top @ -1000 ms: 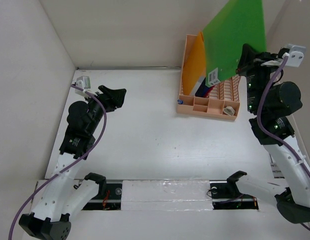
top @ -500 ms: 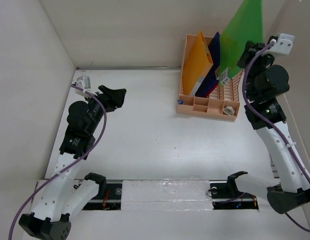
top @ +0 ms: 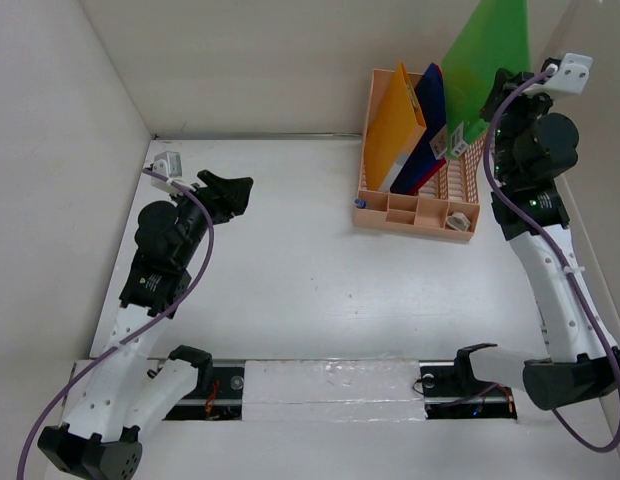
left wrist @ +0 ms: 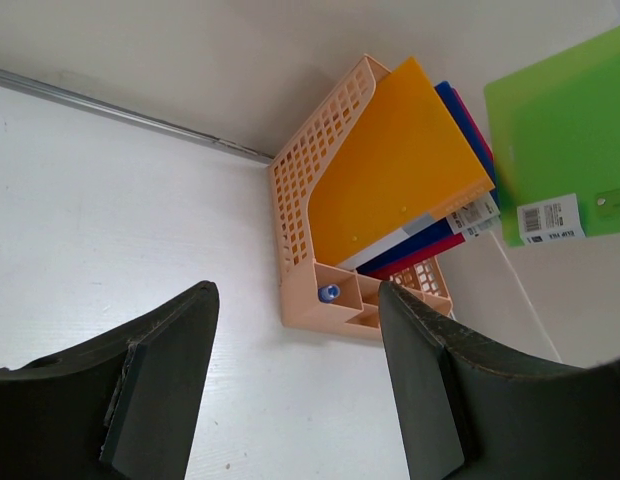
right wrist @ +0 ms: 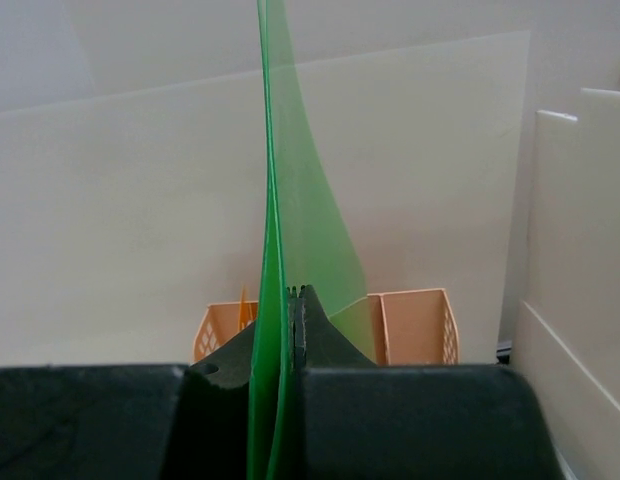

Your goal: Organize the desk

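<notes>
The white desk (top: 310, 290) runs from the arms' bases to the far wall, with a peach file rack (top: 415, 212) on its far right part. Well left of the rack, the left gripper (top: 235, 195) points toward it, jaws spread wide and empty. Over the rack's right side, the right gripper (right wrist: 295, 310), on an upright arm, pinches a green folder (top: 487, 55) raised beside the rack's blue folder.

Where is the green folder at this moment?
The green folder is at the top view's far right, pinched in the right hand over the peach file rack, just right of the blue folder and orange folder.
</notes>
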`<action>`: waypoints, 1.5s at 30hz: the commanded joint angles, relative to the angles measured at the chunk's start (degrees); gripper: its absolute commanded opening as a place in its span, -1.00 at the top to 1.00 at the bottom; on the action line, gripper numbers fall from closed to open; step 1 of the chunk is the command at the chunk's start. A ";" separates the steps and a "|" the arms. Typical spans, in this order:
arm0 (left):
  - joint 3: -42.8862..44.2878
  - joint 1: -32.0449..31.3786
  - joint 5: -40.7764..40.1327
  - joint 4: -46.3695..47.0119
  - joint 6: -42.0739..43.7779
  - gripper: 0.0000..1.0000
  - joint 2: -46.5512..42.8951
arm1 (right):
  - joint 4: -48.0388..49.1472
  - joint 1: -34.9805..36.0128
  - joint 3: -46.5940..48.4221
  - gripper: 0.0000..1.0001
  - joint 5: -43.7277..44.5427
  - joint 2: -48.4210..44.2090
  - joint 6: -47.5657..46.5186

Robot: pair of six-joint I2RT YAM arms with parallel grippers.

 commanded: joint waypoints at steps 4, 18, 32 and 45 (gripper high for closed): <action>0.02 0.01 0.28 2.66 0.98 -0.21 0.31 | 3.58 0.69 -3.31 1.00 -8.61 -0.30 3.32; 0.11 0.01 -0.52 2.31 0.89 -0.21 0.14 | 2.19 6.21 -2.36 1.00 -4.67 -0.21 0.51; -0.33 0.01 -0.17 2.74 0.89 -0.21 0.14 | 7.18 12.46 -1.55 1.00 1.58 -8.03 -3.54; -0.24 0.01 0.63 2.66 0.72 -0.20 0.05 | 9.04 4.21 -5.86 1.00 -4.22 -5.93 5.77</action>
